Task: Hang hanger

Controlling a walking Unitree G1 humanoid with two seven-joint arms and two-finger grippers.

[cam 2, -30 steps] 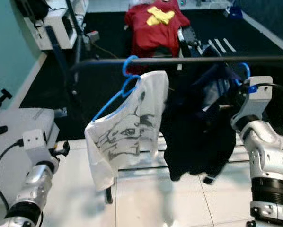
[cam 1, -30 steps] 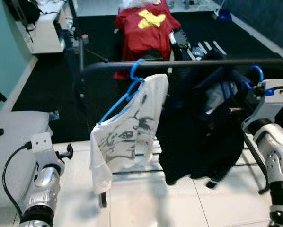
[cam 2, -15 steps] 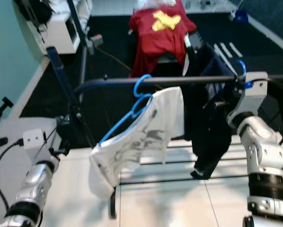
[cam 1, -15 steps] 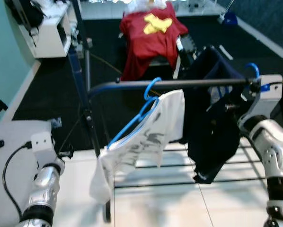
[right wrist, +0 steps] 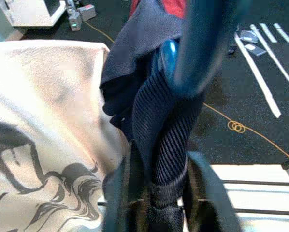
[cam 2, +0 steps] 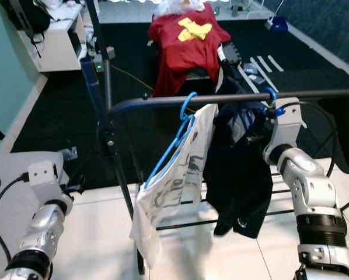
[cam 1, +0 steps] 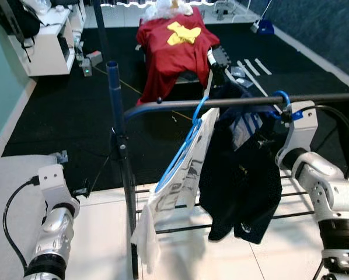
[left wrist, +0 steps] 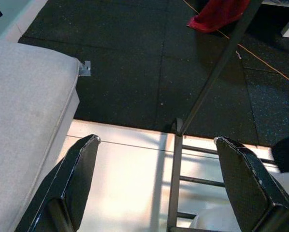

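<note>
A dark clothes-rack rod runs across in front of me. From it hangs a blue hanger carrying a white printed T-shirt. Right of that hangs a navy garment on a second blue hanger, whose hook arches over the rod. My right gripper is shut on the navy garment's ribbed collar around that hanger's neck, just below the rod. Low at the left, my left gripper is open, with nothing between its fingers.
The rack's blue-topped upright post and low rails stand on white tile. A grey cushion lies to the left. Behind, on the black mat, are a red shirt draped over a chair and a white shelf.
The rack has shifted, so the clothes are seen more edge-on. My right gripper has kept its hold on the navy garment's hanger at the rod. The left arm stays low.
</note>
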